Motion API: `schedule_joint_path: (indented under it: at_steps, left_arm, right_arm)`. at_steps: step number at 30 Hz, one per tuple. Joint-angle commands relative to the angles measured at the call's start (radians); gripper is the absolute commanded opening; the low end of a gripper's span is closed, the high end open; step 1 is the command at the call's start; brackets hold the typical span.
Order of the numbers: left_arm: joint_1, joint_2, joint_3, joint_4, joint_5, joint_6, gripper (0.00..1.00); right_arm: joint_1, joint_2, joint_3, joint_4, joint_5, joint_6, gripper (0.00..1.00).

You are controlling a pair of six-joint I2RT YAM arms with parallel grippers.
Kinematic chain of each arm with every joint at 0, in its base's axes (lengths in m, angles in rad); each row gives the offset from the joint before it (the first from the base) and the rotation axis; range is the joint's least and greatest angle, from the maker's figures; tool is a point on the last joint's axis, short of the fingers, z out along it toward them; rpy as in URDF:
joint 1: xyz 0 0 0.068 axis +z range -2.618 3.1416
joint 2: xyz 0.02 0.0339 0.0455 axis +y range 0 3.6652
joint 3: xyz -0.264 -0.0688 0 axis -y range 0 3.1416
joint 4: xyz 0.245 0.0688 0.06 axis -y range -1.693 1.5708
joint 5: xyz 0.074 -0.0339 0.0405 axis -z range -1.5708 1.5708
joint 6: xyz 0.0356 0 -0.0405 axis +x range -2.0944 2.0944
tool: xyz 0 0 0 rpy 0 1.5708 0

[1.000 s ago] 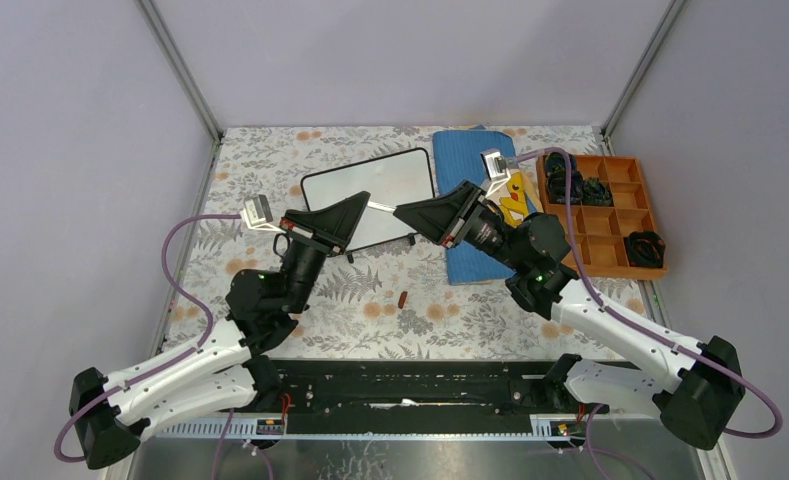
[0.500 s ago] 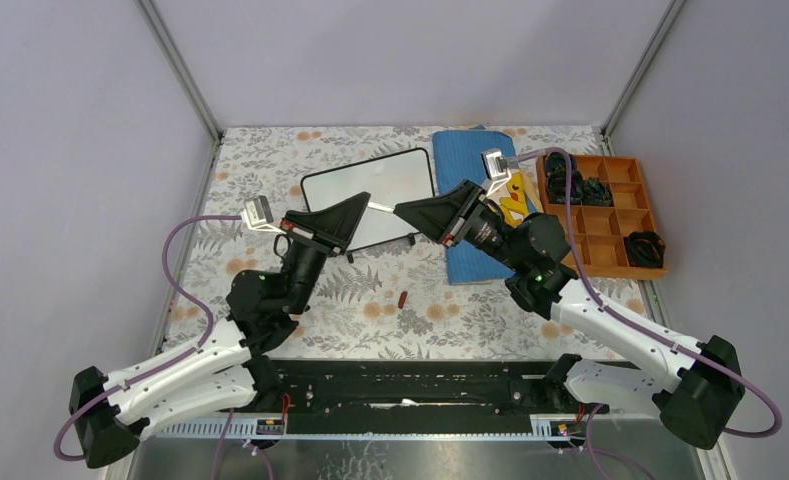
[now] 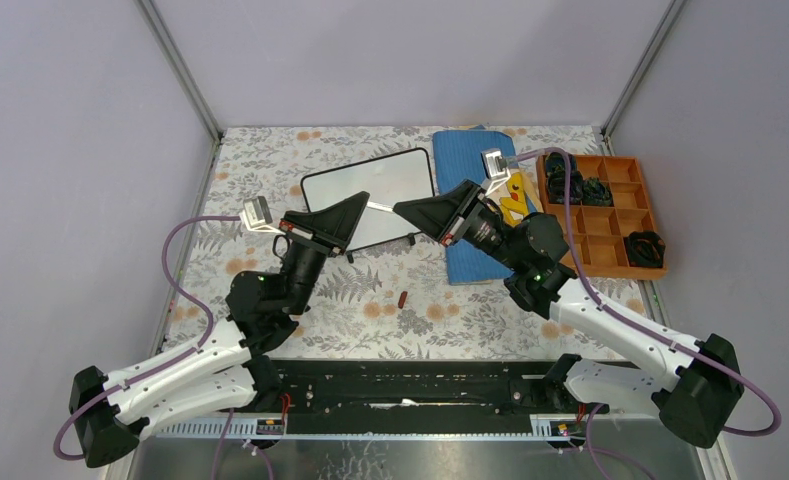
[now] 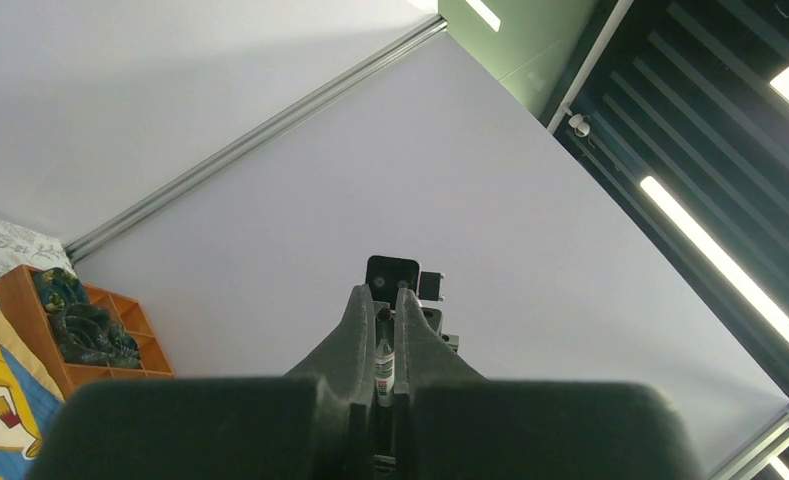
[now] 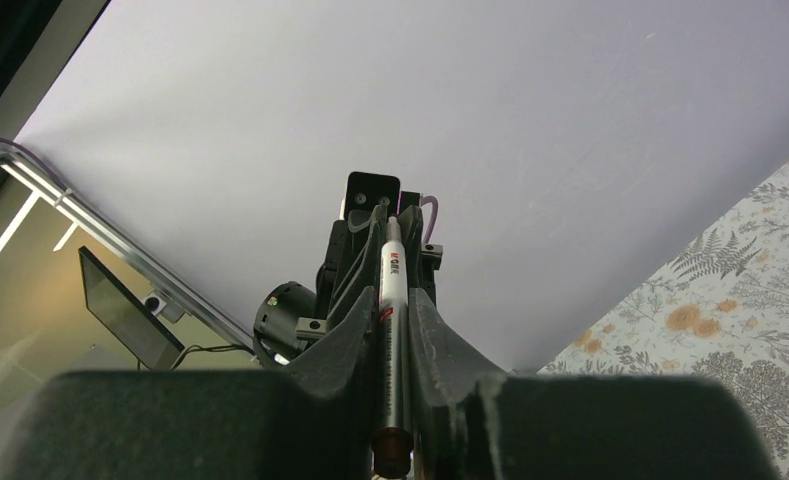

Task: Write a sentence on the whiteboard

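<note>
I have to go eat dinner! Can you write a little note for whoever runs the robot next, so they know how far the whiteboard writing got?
Left gripper: fingers shut on one end of the marker, up in the air over the whiteboard.
Right gripper: fingers shut on the marker's other end, facing the left one.
Whiteboard: lies flat, left of the blue cloth; the part in view is blank.
Small red-brown piece, maybe the cap, lies nearer the arms.
Done: marker picked up.
Left: one arm lets go, the other writes.
</note>
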Motion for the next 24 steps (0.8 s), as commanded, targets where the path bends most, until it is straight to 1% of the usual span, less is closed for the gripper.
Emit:
schedule_joint_path:
  at_steps: [1,3,5,10,11,12,14,16,21,24]
  left_arm:
    - [-0.009,-0.002,-0.008,0.029,-0.027,0.034,0.0]
    - [-0.008,-0.001,-0.005,0.02,-0.027,0.036,0.0]
    - [-0.009,-0.001,-0.002,0.018,-0.025,0.037,0.0]
    - [-0.009,-0.005,0.0,0.009,-0.026,0.039,0.0]
    - [-0.008,-0.005,0.001,0.006,-0.026,0.039,0.0]
    - [-0.008,-0.004,0.001,0.005,-0.028,0.04,0.0]
    - [-0.008,-0.005,0.002,0.001,-0.028,0.041,0.0]
    - [-0.009,-0.004,0.004,-0.002,-0.029,0.042,0.0]
    - [-0.008,-0.003,0.004,-0.007,-0.028,0.039,0.0]
    - [-0.008,-0.003,0.004,-0.007,-0.029,0.039,0.0]
  right_arm:
    - [0.012,0.0,0.03,0.072,-0.007,0.013,0.07]
    - [0.012,-0.001,0.03,0.068,-0.01,0.013,0.02]
    - [0.011,-0.002,0.03,0.062,-0.012,0.014,0.0]
    - [0.012,-0.01,0.027,0.056,-0.014,0.012,0.0]
    - [0.012,-0.012,0.028,0.054,-0.017,0.012,0.02]
    - [0.012,-0.012,0.028,0.053,-0.019,0.01,0.07]
    - [0.012,-0.015,0.029,0.052,-0.024,0.01,0.2]
    - [0.011,-0.017,0.031,0.044,-0.023,0.01,0.28]
    - [0.011,-0.019,0.037,0.033,-0.024,0.007,0.28]
    - [0.011,-0.016,0.038,0.033,-0.028,0.007,0.24]
